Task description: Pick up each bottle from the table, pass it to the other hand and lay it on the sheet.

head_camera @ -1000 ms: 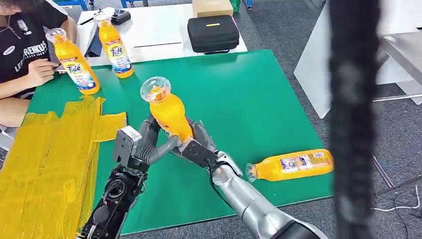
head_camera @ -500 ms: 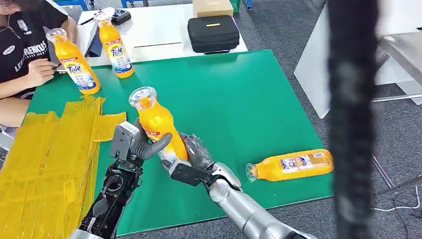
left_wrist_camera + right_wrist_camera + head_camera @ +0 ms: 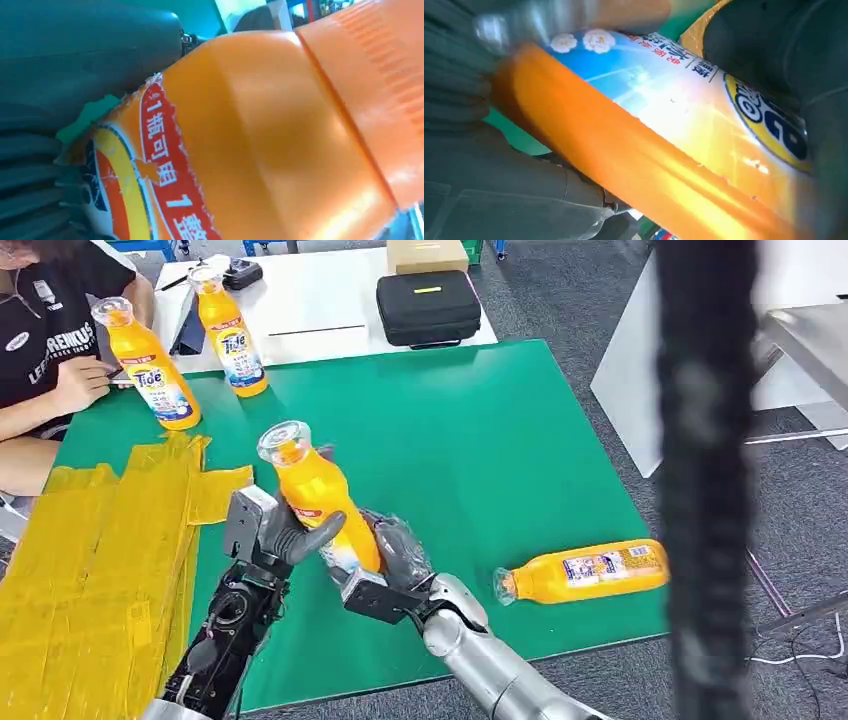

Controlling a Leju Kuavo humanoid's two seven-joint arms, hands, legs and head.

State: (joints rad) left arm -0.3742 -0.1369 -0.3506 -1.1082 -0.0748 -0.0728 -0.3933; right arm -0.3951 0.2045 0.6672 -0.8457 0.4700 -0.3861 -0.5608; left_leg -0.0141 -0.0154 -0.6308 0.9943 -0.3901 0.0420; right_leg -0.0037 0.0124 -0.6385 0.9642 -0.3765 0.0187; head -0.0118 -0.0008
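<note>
An orange Tide bottle (image 3: 315,495) with a clear cap stands tilted above the green table (image 3: 480,440), held between both hands. My left hand (image 3: 283,532) grips its middle, the thumb wrapped across the front. My right hand (image 3: 385,562) holds its lower part from the right. The left wrist view shows the bottle (image 3: 260,140) pressed close against my left hand (image 3: 75,75). In the right wrist view its label (image 3: 649,125) lies against my right hand (image 3: 484,185). The yellow sheet (image 3: 100,560) lies to the left of the hands. A second bottle (image 3: 585,572) lies on its side near the table's right front corner.
Two more orange bottles (image 3: 150,365) (image 3: 230,330) stand upright at the table's far left. A person (image 3: 50,340) sits at that corner. Beyond is a white table with a black case (image 3: 428,306). A dark blurred post (image 3: 705,480) crosses the view at right.
The bottle has moved left and a little lower, toward my left hand. My left thumb has closed around it while my right hand stays on its lower part.
</note>
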